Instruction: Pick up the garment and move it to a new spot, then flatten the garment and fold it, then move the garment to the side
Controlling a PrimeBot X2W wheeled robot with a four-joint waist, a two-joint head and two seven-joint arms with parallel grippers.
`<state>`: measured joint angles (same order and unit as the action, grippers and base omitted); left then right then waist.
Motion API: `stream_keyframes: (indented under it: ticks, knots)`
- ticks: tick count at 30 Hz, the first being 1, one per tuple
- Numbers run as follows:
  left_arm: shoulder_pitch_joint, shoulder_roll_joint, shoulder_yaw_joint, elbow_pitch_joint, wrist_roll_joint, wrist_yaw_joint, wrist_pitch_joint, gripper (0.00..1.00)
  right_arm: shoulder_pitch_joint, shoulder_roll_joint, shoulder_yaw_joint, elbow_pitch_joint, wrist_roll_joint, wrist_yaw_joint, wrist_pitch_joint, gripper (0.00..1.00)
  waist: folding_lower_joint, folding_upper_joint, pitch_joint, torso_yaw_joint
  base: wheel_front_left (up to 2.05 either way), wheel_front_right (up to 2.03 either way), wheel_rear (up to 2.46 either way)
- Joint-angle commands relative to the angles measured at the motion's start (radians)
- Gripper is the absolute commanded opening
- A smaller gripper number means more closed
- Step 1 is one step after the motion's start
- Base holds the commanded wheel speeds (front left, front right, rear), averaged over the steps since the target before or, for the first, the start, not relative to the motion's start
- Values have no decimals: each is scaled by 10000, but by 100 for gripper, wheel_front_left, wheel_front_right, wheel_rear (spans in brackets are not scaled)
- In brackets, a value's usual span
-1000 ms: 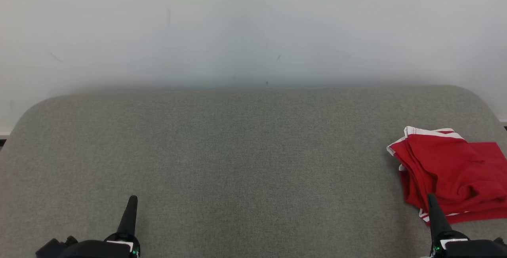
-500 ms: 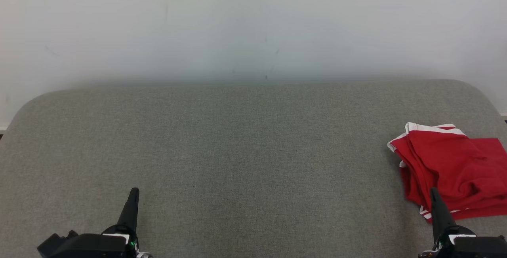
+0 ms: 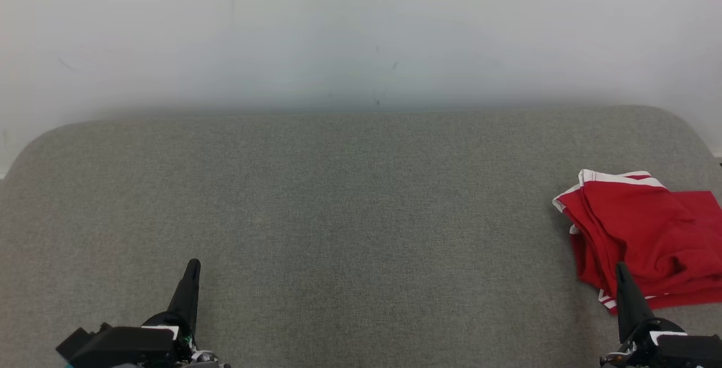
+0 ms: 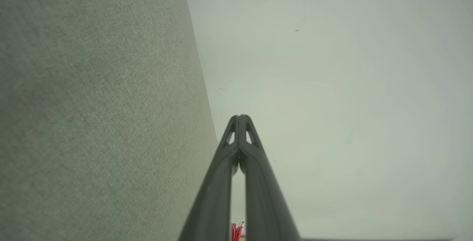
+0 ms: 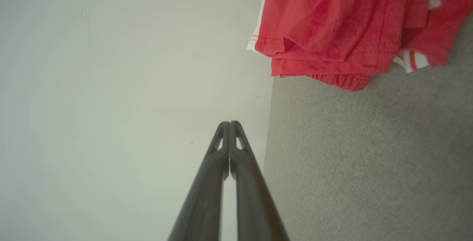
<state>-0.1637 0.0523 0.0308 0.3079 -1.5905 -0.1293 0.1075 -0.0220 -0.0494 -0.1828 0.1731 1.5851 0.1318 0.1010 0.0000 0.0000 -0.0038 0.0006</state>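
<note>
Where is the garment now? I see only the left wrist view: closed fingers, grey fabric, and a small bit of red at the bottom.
Observer: In the head view, the red garment lies at the right end of the grey cushion.
Operator: Does the right gripper hold it?
Observer: No. In its own wrist view, the right gripper is shut on nothing and apart from the cloth.
Operator: How does the garment lie?
Observer: In loose layers, with white trim along its far edge.
</note>
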Motion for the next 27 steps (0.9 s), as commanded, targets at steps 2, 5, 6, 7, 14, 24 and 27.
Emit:
stream_keyframes:
  ticks: [2, 5, 6, 7, 14, 24, 27]
  knots:
    - [-143, -28, 28, 0, -226, -24, 76, 0, -110, -15, -41, -79, 280, -20, 68, 0, 0, 0, 36, -5, 0, 0, 0]
    - [-166, -36, 31, 4, -340, -25, 103, 0, -111, -16, -53, -89, 355, -21, 92, 0, 0, 0, 68, -10, 0, 0, 0]
    - [-159, -33, 31, 3, -326, -25, 101, 0, -102, -14, -50, -87, 349, -21, 90, 0, 0, 0, 68, -10, 0, 0, 0]
    - [-158, -32, 31, 3, -320, -25, 101, 0, -98, -14, -50, -87, 349, -21, 87, 0, 0, 0, 68, -10, 0, 0, 0]
    - [-158, -32, 29, 1, -319, -25, 100, 0, -98, -14, -48, -86, 349, -21, 86, 0, 0, 0, 68, -10, 0, 0, 0]
    - [-157, -30, 31, 2, -316, -25, 99, 0, -98, -14, -47, -86, 349, -21, 86, 0, 0, 0, 68, -10, 0, 0, 0]
    - [-157, -30, 29, 2, -316, -25, 99, 0, -98, -14, -47, -86, 349, -21, 86, 0, 0, 0, 68, -10, 0, 0, 0]
